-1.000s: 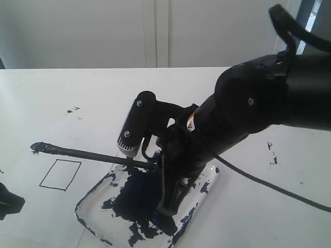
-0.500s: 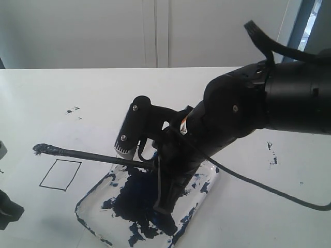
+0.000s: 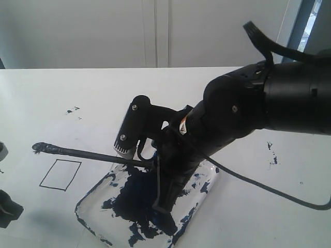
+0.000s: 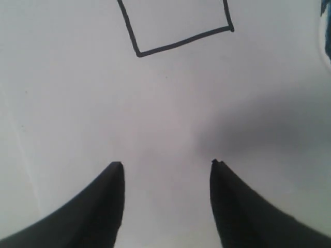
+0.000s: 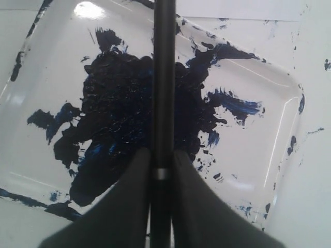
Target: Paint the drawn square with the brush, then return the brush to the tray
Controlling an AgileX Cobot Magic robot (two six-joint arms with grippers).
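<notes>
Holding the brush (image 3: 88, 154) in my right hand (image 3: 155, 164), I see both fingers (image 5: 135, 175) pinched narrow against the black shaft. The hand sits over the tray (image 3: 207, 188), which lies on the white table (image 3: 103, 93). A big navy paint blot (image 5: 119, 119) spreads across the tray's middle, with splatters towards its rim. From the grip the shaft runs out nearly level, past the tray's edge, to the paint-clotted tip. In the exterior view the tip ends just past the upper left corner of the drawn square (image 3: 60, 174). It looks raised off the table, though from this angle I cannot be sure. The square's inside is plain white. My left hand (image 4: 165, 165) hangs above the table near the square. Its two dark fingers stand well apart, with only white surface showing between them.
</notes>
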